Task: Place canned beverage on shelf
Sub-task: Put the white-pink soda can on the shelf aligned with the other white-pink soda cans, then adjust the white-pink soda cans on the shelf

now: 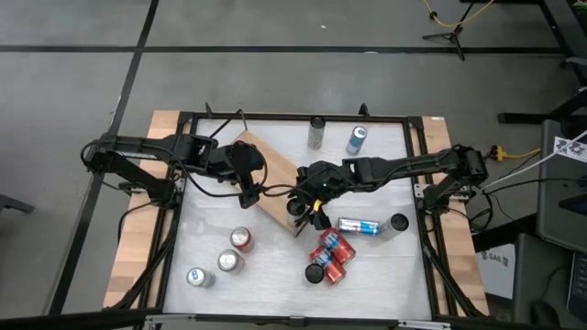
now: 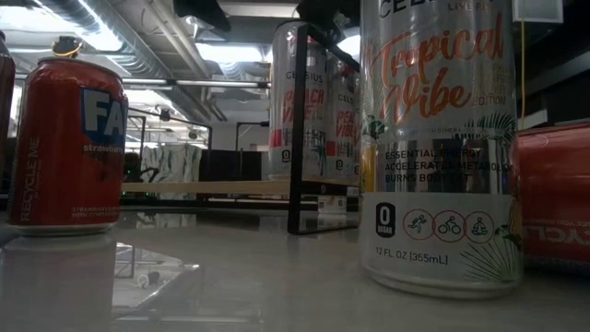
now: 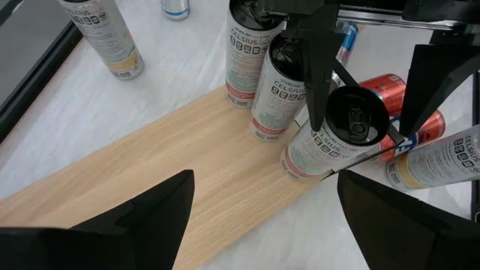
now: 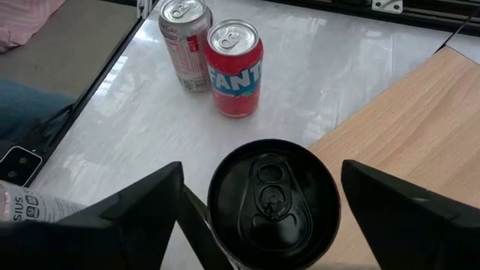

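Right gripper (image 4: pixel 255 225) spread wide, straddling black-topped can (image 4: pixel 273 201) standing at shelf (image 3: pixel 187 195) end edge; can's base hidden. Left gripper (image 3: pixel 262 217) open, hovering over shelf's bare middle.

Bright overhead ceiling lights (image 2: pixel 88 37), glare on glossy tabletop (image 4: pixel 135 112), near cans slightly blurred

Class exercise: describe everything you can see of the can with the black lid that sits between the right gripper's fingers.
The black-lidded can is a slim white Celsius can with a red base band and an unopened pull tab. It stands upright at the end corner of the light-wood shelf, last in a row of three. The right gripper straddles it, fingers spread apart beside its rim.
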You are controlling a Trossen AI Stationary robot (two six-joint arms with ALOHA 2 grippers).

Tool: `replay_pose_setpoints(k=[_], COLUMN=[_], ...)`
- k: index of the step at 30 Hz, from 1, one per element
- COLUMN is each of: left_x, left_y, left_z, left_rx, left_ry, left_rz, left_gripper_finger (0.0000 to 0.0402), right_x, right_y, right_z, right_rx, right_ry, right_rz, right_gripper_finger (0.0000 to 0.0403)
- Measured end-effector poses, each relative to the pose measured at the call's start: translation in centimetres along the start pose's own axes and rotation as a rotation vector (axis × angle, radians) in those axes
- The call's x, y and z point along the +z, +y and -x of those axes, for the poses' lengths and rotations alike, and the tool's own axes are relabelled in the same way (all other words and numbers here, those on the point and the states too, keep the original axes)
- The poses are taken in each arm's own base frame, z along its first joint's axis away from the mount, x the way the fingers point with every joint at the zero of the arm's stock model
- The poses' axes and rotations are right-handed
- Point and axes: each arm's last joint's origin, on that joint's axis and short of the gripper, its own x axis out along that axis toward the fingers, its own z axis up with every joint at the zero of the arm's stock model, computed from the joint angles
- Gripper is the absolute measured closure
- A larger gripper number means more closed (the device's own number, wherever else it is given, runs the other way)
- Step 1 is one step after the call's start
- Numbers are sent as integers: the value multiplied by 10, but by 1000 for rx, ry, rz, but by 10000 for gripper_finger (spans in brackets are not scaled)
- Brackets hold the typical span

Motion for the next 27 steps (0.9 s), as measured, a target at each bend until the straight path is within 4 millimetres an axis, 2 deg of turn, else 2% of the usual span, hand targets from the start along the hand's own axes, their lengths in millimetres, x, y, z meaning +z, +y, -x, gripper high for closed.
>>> replay_pose_setpoints(k=[5,11,18,27], left_x=[0,0,0,0], left_y=[0,0,0,0], left_z=[0,0,0,0], left_rx=[-1,0,0,0], left_ry=[0,0,0,0], left_rz=[0,0,0,-1], left_gripper_finger=[79,79,79,79], right_x=[13,31,31,20], right_y=[1,0,-3,-25], right_z=[13,40,52,55], right_rx=[-6,-116,-202,-136], right_ry=[26,117,229,260], right_rz=[21,77,185,121], right_gripper_finger=[46,47,47,47])
